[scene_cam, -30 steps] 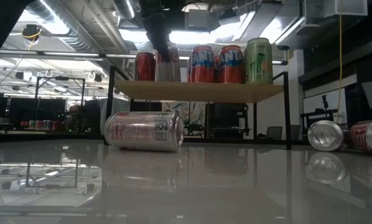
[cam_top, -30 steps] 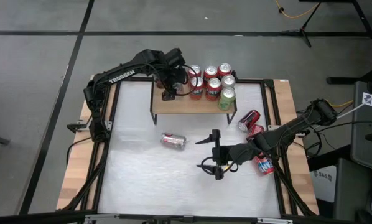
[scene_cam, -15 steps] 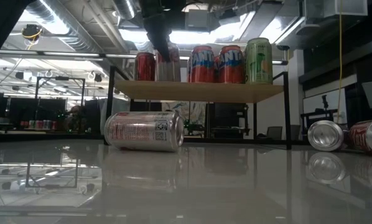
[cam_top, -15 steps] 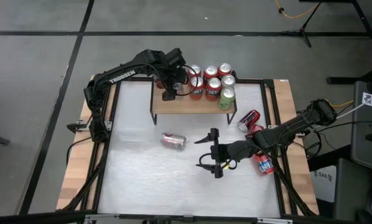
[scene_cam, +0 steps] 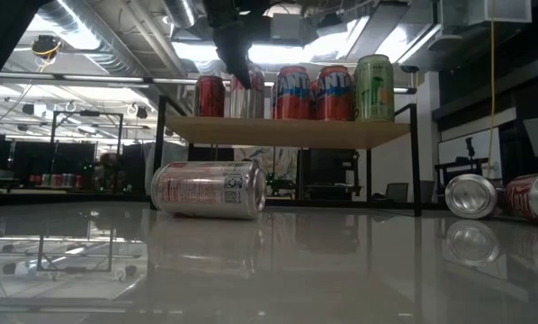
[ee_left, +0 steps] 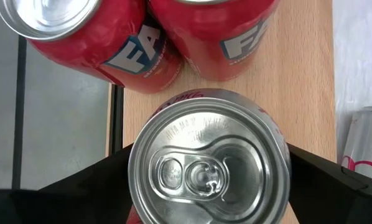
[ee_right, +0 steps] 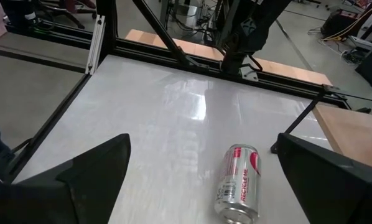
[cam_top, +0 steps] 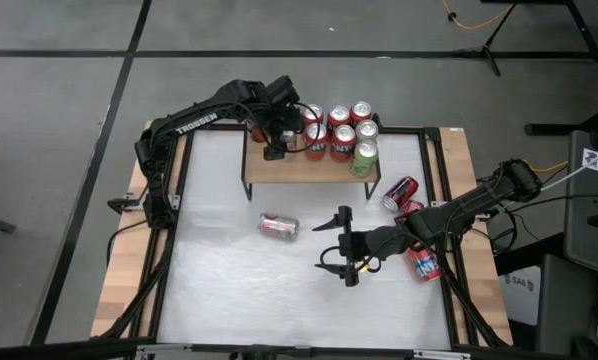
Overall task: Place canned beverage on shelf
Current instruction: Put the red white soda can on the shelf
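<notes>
**One more can on the shelf, four left on the worktop**

A silver-topped can [ee_left: 208, 168] is seen standing upright at the left end of the shelf [cam_top: 309, 168], just beside two red cans, with the left pincer [cam_top: 272, 143] directly above it. Whether the can is gripped or already let go cannot be told from these views. This placement is judged all but done, with only the withdrawal left.

Eight other cans are counted upright on the shelf, six with red sides, one silver and one green, so nine in all, though the one under the pincer is hidden from above.

On the worktop [cam_top: 229, 290] four cans are left lying. One silver can [cam_top: 279, 226] lies near the middle, and three red ones [cam_top: 400, 192] seem to lie at the right edge, partly covered by the right arm. The right pincer [cam_top: 327, 246] is held spread wide and empty, near the silver can and facing it
</notes>
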Robot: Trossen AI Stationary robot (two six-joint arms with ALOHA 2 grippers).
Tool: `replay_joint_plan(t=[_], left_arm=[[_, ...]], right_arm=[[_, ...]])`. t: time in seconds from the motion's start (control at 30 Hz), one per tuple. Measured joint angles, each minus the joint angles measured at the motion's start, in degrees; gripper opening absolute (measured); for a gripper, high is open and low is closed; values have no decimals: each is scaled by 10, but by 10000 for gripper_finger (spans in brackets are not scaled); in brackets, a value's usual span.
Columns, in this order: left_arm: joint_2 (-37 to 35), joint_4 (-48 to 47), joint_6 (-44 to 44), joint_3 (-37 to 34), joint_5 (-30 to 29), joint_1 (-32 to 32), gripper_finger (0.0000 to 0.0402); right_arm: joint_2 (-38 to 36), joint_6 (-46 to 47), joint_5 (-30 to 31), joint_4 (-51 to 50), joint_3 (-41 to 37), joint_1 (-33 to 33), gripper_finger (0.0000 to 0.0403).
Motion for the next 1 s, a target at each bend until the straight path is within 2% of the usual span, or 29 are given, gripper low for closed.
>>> replay_joint_plan(t=[0.43,0.87,1.0], left_arm=[[-13,-3,0,0,-19,-9,337],[-71,27,-17,0,-18,-28,338],[-98,35,-51,0,-47,-51,338]], right_arm=[[0,0,0,0,0,0,392],[0,0,0,-2,0,0,392],[0,0,0,-2,0,0,392]])
